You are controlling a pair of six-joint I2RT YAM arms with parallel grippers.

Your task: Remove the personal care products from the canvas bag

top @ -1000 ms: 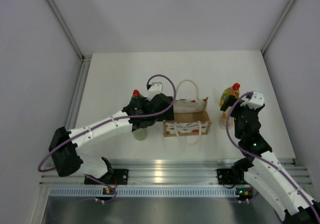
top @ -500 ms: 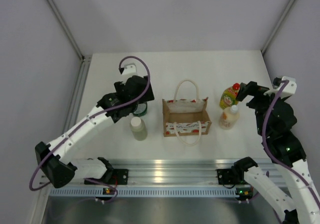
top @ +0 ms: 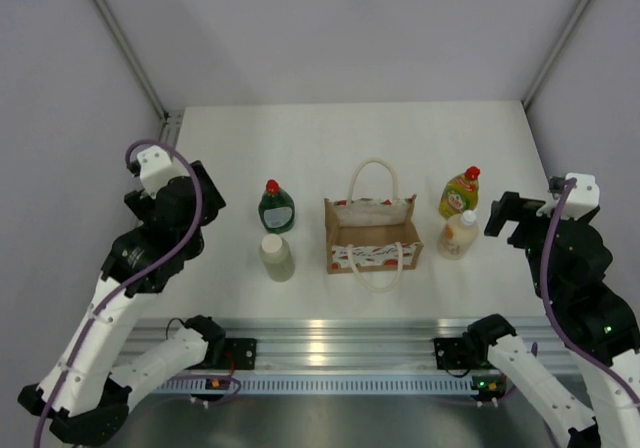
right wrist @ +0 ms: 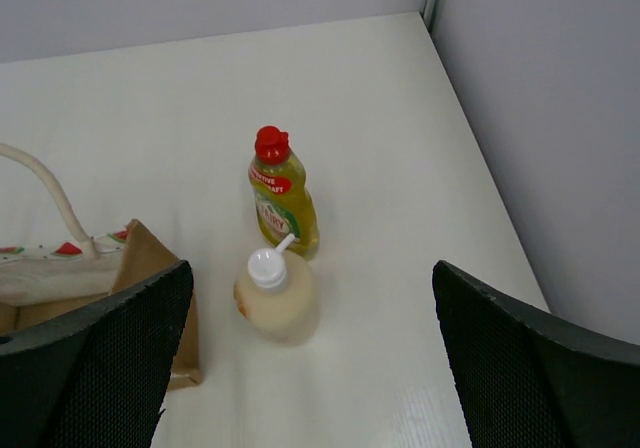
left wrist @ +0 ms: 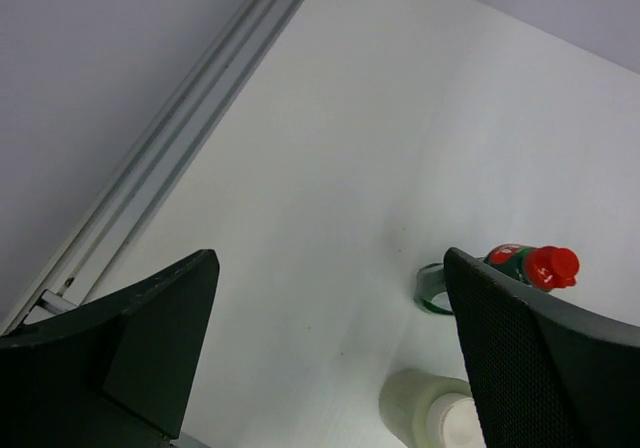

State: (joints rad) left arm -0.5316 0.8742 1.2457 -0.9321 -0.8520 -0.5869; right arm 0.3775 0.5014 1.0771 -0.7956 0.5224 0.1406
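The canvas bag (top: 372, 234) stands open mid-table, with only its brown floor showing inside. To its left stand a dark green bottle (top: 275, 208) with a red cap and a pale cylindrical bottle (top: 277, 256). On its right are a yellow bottle (top: 460, 192) and a cream bottle (top: 458, 235). My left gripper (top: 205, 203) hangs open and empty at the far left, well clear of the green bottle (left wrist: 525, 265) and the pale bottle (left wrist: 430, 413). At the right edge my right gripper (top: 505, 213) is open and empty, to the right of the cream bottle (right wrist: 275, 296) and the yellow bottle (right wrist: 283, 200).
A metal rail (top: 160, 178) runs along the table's left edge, close to my left arm. Grey walls (top: 590, 118) close in on both sides and at the back. The bag's rope handles (top: 375, 168) loop out to the far and near sides.
My left gripper moved away from the green bottle, which now stands by the pale one, and swung back to the far left. The right arm drew back rightward from the yellow and cream bottles.
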